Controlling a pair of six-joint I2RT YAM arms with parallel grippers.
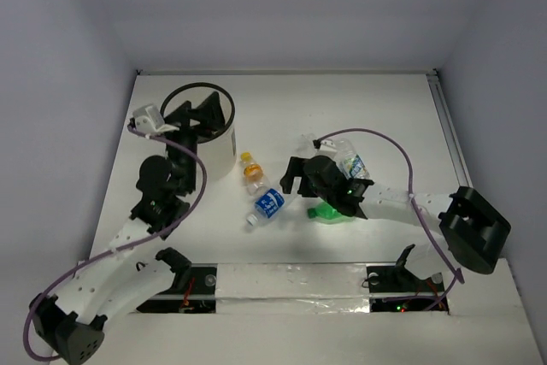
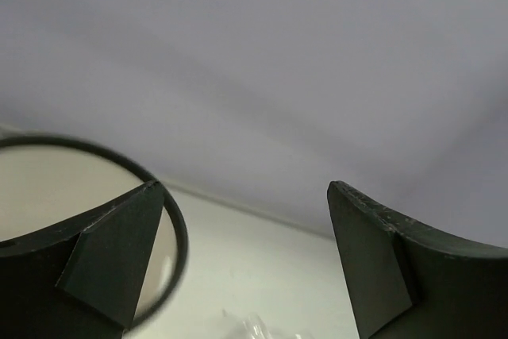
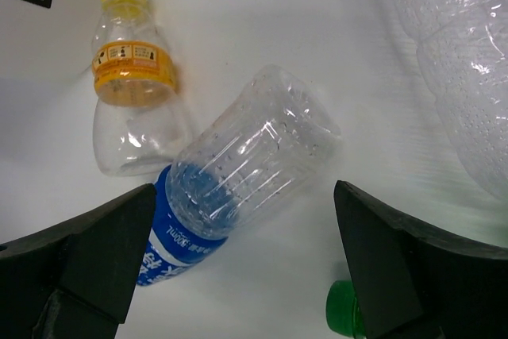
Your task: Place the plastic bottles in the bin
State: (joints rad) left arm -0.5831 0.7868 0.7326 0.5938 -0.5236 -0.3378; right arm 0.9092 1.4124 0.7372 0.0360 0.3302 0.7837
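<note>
The white bin (image 1: 220, 153) with a black ring rim stands at the back left. My left gripper (image 1: 214, 115) is open and empty above its right side; the rim (image 2: 178, 236) shows beside my left finger. My right gripper (image 1: 289, 179) is open and empty above the table. In its wrist view the gripper (image 3: 244, 188) hovers over a lying clear bottle with a blue label (image 3: 238, 168), which is also in the top view (image 1: 267, 204). The tiny orange bottle with a yellow cap (image 1: 249, 168) lies beyond it (image 3: 131, 77). The green bottle (image 1: 329, 213) and another clear bottle (image 1: 352, 164) lie by my right wrist.
The green bottle's cap (image 3: 343, 311) shows by my right finger, and the second clear bottle (image 3: 468, 77) fills the upper right of that view. White walls enclose the table on three sides. A taped strip (image 1: 291, 284) runs along the near edge.
</note>
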